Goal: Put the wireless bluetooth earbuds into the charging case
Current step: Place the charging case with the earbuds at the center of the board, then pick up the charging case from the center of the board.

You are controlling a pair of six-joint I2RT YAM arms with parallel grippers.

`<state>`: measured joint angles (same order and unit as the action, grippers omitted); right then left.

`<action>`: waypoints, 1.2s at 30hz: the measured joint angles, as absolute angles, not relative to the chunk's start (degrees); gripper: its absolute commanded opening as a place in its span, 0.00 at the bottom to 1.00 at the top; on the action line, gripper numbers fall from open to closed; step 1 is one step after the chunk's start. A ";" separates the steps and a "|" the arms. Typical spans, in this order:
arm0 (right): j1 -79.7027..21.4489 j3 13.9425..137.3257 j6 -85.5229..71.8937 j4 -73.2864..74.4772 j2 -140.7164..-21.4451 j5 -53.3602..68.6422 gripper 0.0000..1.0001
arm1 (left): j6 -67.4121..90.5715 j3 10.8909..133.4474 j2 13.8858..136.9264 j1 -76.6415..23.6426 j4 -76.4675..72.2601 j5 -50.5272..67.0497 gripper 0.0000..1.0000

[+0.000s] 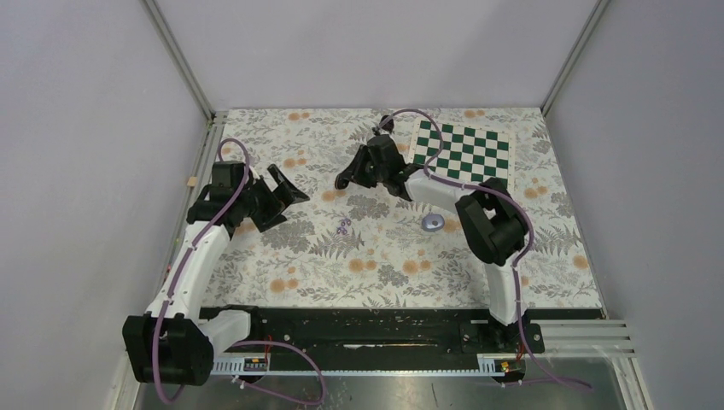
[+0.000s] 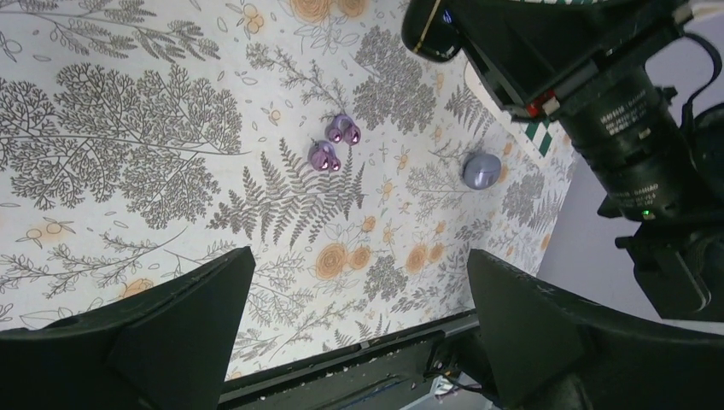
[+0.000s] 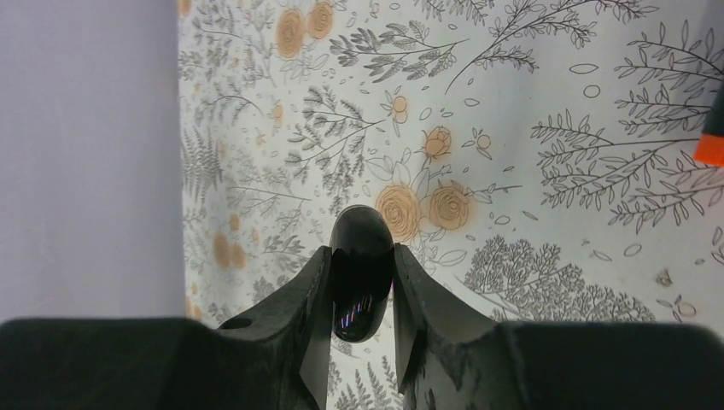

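**R gripper holding black piece; purple buds and case loose on cloth**

- Table (image 1: 282, 273): floral cloth, grey ferns w/ orange blooms. Green-white checkerboard (image 1: 461, 147) at far R corner.
- L gripper (image 2: 359, 265): jaws spread wide, nothing btwn them. Sits over L side of the cloth (image 1: 286, 192), facing twd centre. Its wrist cam looks down at the buds and case.
- R gripper (image 3: 361, 250): jaws part-closed, pinching a glossy black rounded piece (image 3: 361, 282) from both sides. Top of the piece pokes out past the fingertips. Can't tell whether it's an earbud or a case. In top view, the R arm reaches across to centre-far area and the gripper tip (image 1: 346, 181) is on the far side of the purple buds. Same black piece is visible at the top of the L wrist view (image 2: 429, 30).
- Pale purple earbuds (image 2: 323, 156): two, lying just beside each other on bare cloth near table centre (image 1: 343, 226), btwn the two arms. No gripper is touching them.
- Lavender charging case (image 2: 481, 169): small rounded dome on the cloth, to the R of the buds and apart from them (image 1: 432, 223), close to the R arm's elbow. Can't read whether it's open.
- Orange tip (image 3: 710, 145) at R edge of R wrist view; rest is cut off.
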<state>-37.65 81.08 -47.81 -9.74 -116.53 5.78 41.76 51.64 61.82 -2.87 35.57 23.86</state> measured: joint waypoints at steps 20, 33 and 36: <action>-37.87 74.91 -34.81 1.52 -110.24 -1.43 0.97 | 38.52 50.98 62.70 -7.68 36.45 23.24 0.99; -27.38 46.44 -33.63 14.83 -76.47 -21.76 0.98 | 37.50 54.85 74.19 -24.75 33.45 18.83 0.99; -26.76 44.56 -35.92 17.58 -80.16 -19.73 0.95 | 37.52 54.85 74.52 -24.80 33.12 18.83 0.99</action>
